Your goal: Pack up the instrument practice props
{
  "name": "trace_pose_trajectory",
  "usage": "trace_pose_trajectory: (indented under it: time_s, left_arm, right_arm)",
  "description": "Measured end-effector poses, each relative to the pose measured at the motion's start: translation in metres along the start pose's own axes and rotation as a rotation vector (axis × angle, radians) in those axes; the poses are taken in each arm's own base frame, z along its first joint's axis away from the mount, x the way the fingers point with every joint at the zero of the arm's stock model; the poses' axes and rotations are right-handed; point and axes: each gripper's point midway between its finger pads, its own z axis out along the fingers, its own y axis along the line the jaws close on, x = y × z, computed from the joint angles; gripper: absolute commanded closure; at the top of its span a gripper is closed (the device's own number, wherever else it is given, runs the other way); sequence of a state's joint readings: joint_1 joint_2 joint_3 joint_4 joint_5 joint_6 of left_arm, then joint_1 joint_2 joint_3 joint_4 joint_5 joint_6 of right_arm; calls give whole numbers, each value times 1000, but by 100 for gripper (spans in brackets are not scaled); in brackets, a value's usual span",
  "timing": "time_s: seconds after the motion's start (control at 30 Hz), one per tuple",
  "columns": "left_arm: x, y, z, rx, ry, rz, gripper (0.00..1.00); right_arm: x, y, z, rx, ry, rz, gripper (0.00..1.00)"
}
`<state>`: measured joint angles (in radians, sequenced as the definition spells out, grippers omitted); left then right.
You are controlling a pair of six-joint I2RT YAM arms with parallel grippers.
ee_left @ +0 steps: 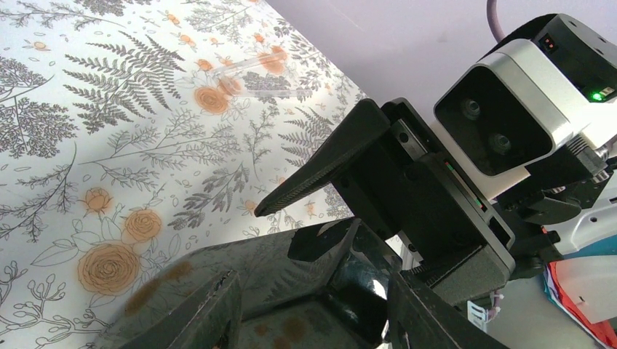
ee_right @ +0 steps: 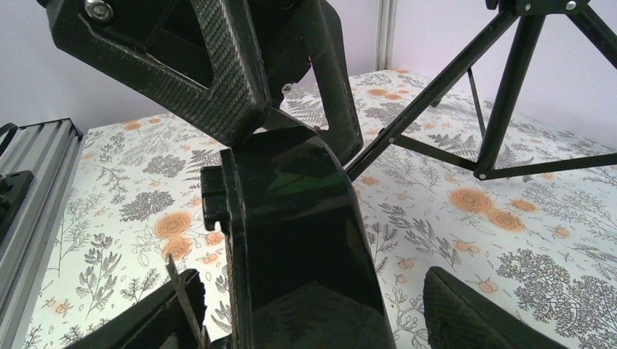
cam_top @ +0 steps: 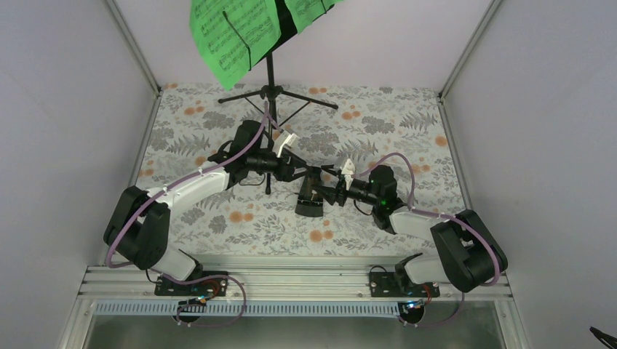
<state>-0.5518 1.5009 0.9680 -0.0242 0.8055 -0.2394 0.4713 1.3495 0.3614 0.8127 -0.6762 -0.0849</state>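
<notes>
left arm (cam_top: 185, 190), right arm (cam_top: 418, 222): white shells, black joint housings | cables (cam_top: 393, 155): lilac, looped along each arm | bases (cam_top: 190, 285): black plates, lower frame | right wrist camera (ee_left: 509, 109): white casing, black face, two lenses, green light (ee_left: 596, 95) | left end effector fingers (ee_right: 218, 65): black, woven texture, silver screw (ee_right: 97, 9)

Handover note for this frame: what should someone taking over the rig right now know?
Left hand: half open at the metronome, mid-table.
Right hand: open, fingers either side of the metronome, one standing clear of it.
Music stand: upright at the far edge, green sheets on its desk.
Done: nothing visibly packed.
Left: metronome, sheets, stand.
</notes>
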Motion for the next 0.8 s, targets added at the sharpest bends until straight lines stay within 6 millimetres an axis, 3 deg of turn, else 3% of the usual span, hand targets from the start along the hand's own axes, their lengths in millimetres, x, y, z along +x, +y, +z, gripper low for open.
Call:
trace_pose_trajectory:
  time_s: [0.8]
  left_arm:
    - [2, -1, 2, 21, 10, -5, 53]
  right_arm:
    - [3, -3, 10, -14, 9, 34, 49]
